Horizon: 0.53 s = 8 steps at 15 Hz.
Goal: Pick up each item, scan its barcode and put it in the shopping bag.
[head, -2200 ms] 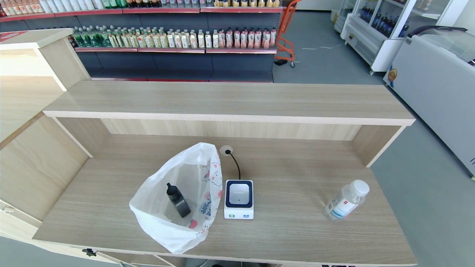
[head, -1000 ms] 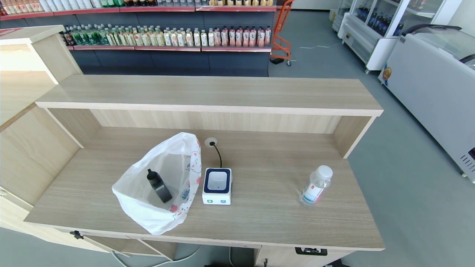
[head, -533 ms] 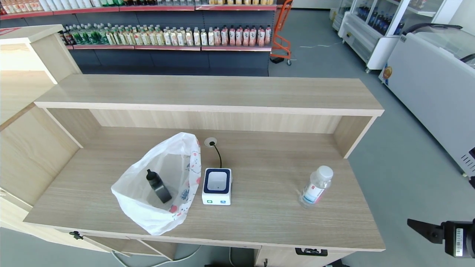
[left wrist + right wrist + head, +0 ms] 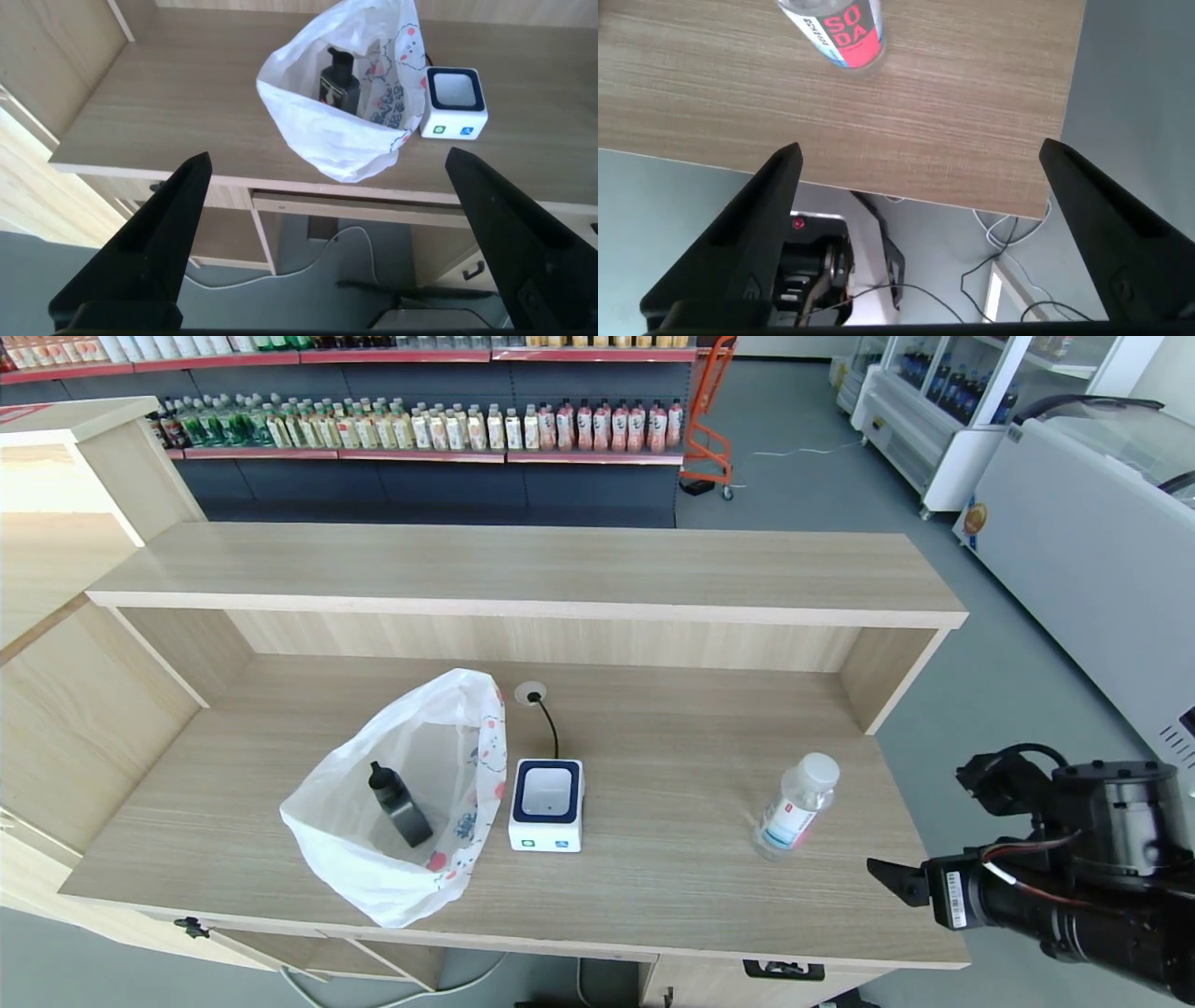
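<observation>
Two claws, both spread wide and empty: the right claw (image 4: 922, 147) hangs off the desk's (image 4: 672, 905) near right corner, and the left claw (image 4: 327, 173) sits short of its front edge. The bottle (image 4: 794, 805) stands upright, ahead and left of the right claw, clearly the nearer arm. Farther left come the scanner (image 4: 547, 805), then the bag (image 4: 373, 882) with a dark bottle (image 4: 400, 805) inside.

White bag (image 4: 390, 894) with pink-red and blue prints, a black bottle (image 4: 400, 805) inside. White scanner (image 4: 546, 835) with a navy frame, green and blue marks on its front. Clear water bottle (image 4: 794, 807), white cap, red-white-blue label. Pale wood-grain counter (image 4: 672, 868).
</observation>
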{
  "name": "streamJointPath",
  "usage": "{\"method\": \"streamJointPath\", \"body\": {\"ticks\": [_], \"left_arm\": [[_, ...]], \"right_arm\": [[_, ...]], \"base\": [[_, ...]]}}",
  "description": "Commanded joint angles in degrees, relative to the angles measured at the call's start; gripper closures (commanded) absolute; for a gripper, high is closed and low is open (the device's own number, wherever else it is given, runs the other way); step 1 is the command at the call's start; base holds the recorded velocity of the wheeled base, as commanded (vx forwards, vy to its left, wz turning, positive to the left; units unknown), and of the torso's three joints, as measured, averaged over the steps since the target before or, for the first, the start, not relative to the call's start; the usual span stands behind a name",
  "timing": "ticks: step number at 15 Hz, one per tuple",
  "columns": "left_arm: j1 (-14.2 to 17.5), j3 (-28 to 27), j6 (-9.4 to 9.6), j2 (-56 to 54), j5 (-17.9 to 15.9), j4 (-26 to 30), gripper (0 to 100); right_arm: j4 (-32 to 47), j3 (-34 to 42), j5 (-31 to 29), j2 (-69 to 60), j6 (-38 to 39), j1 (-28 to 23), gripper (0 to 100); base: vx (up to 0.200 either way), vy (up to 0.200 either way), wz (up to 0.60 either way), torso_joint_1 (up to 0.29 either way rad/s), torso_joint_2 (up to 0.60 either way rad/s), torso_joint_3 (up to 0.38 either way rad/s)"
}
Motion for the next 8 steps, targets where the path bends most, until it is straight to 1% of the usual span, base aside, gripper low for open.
{"method": "streamJointPath", "body": {"ticks": [1,3,8], "left_arm": [[0.0,0.0,-0.04,0.0,0.0,0.0,0],[0.0,0.0,-0.04,0.0,0.0,0.0,0],[0.0,0.0,0.05,0.0,0.0,0.0,0]], "right_arm": [[-7.7,0.4,0.0,10.3,-2.2,1.7,0],[-14.2,0.3,0.0,14.6,-3.8,1.6,0],[-24.2,-0.1,0.0,21.9,-3.9,3.2,0]], "base": [[0.0,0.0,0.0,0.0,0.0,0.0],[0.0,0.0,0.0,0.0,0.0,0.0],[0.0,0.0,0.0,0.0,0.0,0.0]]}}
